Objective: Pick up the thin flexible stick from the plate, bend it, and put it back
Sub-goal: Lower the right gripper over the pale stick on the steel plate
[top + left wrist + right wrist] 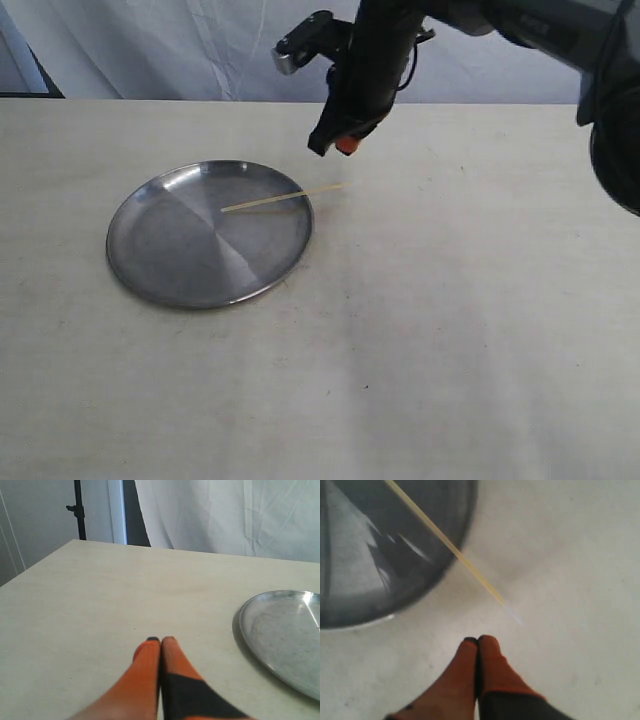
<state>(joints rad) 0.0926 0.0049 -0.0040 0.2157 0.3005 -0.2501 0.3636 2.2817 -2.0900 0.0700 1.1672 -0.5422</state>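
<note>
The light is soft and even. The bench (pixel 450 350) looks bright and pale. The plate (pixel 160 260) shines in streaks and casts a thin dark shadow. The right wrist view is blurry, and the tip of the stick (pixel 445 542) fades out.

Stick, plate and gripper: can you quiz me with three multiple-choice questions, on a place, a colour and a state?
1. Where does the stick lie on the plate?
A) wholly inside
B) across the rim, one end past it
C) dead centre

2. What colour are the tips of the right gripper?
A) orange
B) blue
C) green

3. How is the right gripper?
A) shut, empty
B) wide open
C) shut on the stick

Answers: 1 B, one end overhangs the rim; 2 A, the right wrist view shows orange; 3 A, the tips touch and the stick lies apart.
</note>
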